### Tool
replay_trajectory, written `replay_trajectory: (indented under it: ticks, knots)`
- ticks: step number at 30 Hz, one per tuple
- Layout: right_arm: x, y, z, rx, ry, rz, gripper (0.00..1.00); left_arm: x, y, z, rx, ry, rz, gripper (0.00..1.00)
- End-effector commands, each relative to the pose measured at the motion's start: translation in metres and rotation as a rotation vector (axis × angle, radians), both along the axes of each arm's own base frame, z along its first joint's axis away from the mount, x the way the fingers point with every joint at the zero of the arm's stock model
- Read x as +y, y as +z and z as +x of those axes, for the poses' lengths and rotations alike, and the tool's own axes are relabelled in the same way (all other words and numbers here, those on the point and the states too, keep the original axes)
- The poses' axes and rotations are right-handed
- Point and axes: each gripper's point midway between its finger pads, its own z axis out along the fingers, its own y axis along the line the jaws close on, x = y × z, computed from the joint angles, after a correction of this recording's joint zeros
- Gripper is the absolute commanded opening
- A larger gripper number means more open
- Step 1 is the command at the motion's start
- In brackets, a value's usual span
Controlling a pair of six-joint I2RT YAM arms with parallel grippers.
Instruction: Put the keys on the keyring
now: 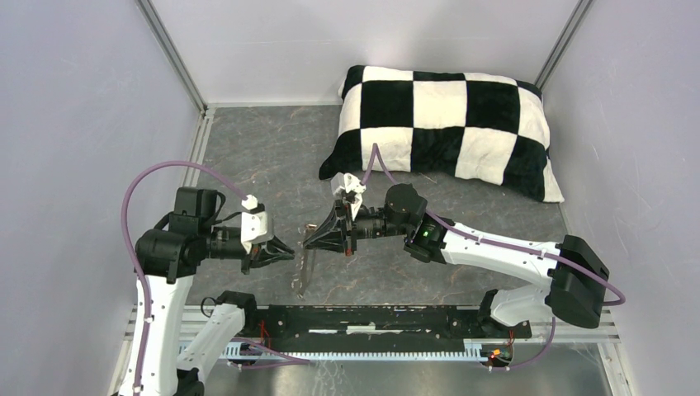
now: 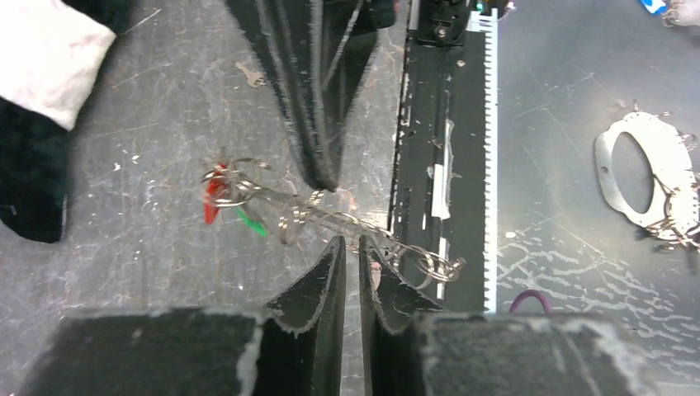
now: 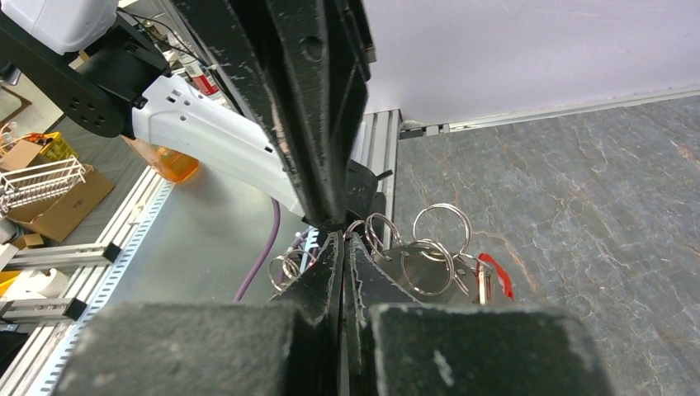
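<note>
Pale lilac walls [image 1: 74, 124] are standing around three sides, with metal posts [image 1: 173, 54] rising in the far corners. The counter [image 1: 264, 157], grey, marbled and scratched, is taking soft, even light. A checked pillow [image 1: 446, 124] is lying by the far wall. Beyond the counter's edge, a cardboard box [image 3: 66, 202] and a wire basket [image 3: 41, 177] are sitting.

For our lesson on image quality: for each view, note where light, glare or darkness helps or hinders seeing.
Top external: even, soft light, faint shadows; the pillow is sharp, the keys too small to make out. Left wrist: glare ripples across the metal sheet; the rings glint. Right wrist: rings crisp, its black fingers show little detail.
</note>
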Motion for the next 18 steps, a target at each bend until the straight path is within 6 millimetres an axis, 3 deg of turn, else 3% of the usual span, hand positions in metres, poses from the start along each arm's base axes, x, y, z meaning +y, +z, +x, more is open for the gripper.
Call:
replay_trajectory:
  ticks: [1, 9, 13, 18]
  knots:
    - [-0.003, 0.025, 0.003, -0.053, -0.039, 0.075, 0.0, -0.003, -0.001, -0.014, 0.032, -0.042, -0.01, 0.16]
    - [-0.002, 0.029, 0.007, -0.051, -0.057, 0.086, 0.0, 0.0, -0.009, -0.01, 0.024, -0.037, 0.021, 0.11]
    - [0.0, 0.031, 0.002, -0.038, -0.024, 0.1, 0.0, -0.003, -0.011, -0.004, 0.003, -0.047, 0.008, 0.2]
    - [0.0, 0.03, -0.001, -0.029, -0.004, 0.107, 0.0, -0.003, -0.007, 0.019, -0.053, 0.0, 0.006, 0.33]
